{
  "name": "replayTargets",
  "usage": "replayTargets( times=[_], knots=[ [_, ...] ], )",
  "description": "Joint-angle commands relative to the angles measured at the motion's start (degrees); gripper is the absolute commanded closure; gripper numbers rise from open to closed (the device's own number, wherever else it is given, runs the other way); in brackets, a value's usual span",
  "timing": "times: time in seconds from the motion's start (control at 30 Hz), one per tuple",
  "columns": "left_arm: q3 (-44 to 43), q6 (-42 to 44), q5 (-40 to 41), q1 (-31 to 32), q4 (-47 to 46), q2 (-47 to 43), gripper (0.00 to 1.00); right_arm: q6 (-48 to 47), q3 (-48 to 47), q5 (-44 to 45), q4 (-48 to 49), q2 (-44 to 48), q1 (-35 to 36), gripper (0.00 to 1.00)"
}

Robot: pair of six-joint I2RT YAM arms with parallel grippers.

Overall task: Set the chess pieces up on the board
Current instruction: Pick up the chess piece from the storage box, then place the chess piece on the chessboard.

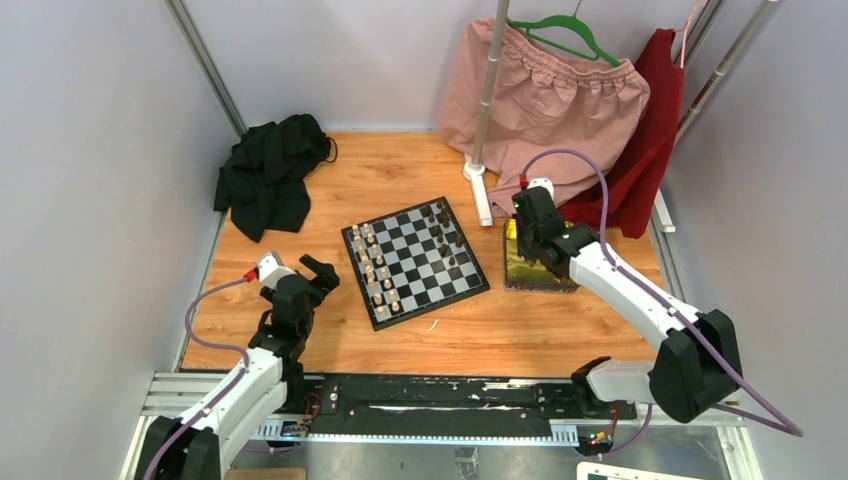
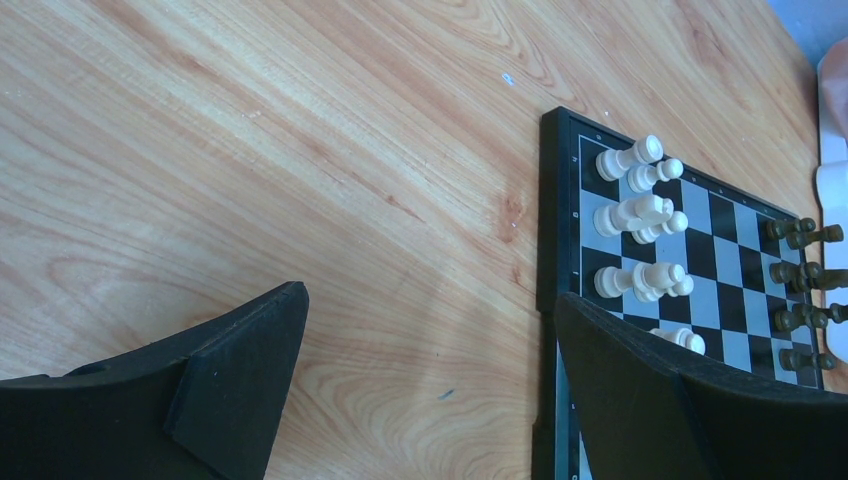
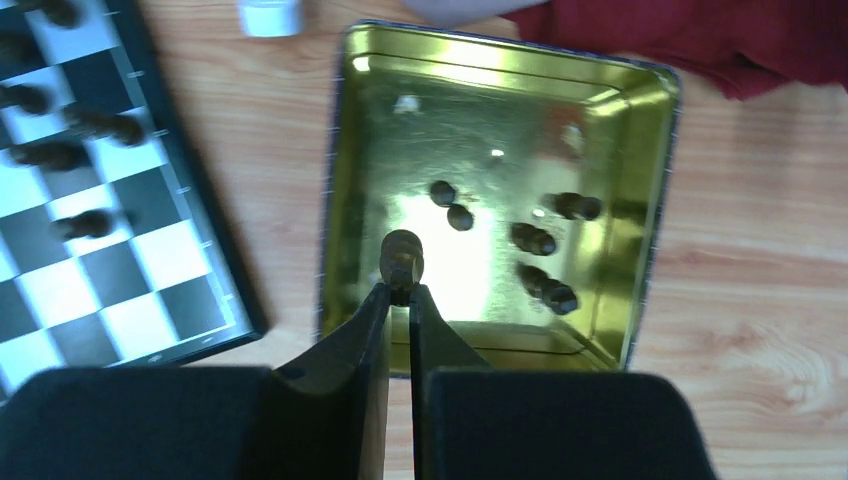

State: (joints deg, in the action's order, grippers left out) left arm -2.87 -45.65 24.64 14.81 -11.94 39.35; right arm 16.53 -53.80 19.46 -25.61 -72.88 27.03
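The chessboard [image 1: 415, 262] lies mid-table with cream-white pieces [image 2: 640, 215] along its left side and dark brown pieces [image 2: 805, 272] along its right. My right gripper [image 3: 400, 292] hangs over the shiny yellow tin [image 3: 640, 260] and is shut on a dark brown chess piece [image 3: 402, 255]. Several more dark pieces [image 3: 535, 240] lie loose in the tin. My left gripper [image 2: 430, 360] is open and empty, low over bare wood just left of the board's edge [image 2: 548, 250]; its right finger [image 2: 660, 390] is clear of the board.
A black cloth [image 1: 268, 175] lies at the back left. A pink garment [image 1: 550, 105] and a red one [image 1: 645, 150] hang on a rack at the back right, its white foot [image 1: 478, 190] beside the board.
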Motion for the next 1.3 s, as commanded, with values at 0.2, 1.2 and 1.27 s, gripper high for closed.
replayTargets(
  times=[0.2, 1.2, 1.27],
  knots=[
    [0.05, 0.19, 0.80, -0.22, -1.44, -0.57, 0.00, -0.54, -5.87, -1.61, -2.61, -4.14, 12.63, 1.00],
    [0.06, 0.12, 1.28, -0.22, -1.09, -0.76, 0.00, -0.97, -10.37, -5.30, 3.79, -20.76, 18.58, 1.00],
    [0.06, 0.12, 1.23, -0.22, -1.08, -0.75, 0.00, -0.89, -10.36, -5.31, 3.89, -20.96, 18.72, 1.00]
  ],
)
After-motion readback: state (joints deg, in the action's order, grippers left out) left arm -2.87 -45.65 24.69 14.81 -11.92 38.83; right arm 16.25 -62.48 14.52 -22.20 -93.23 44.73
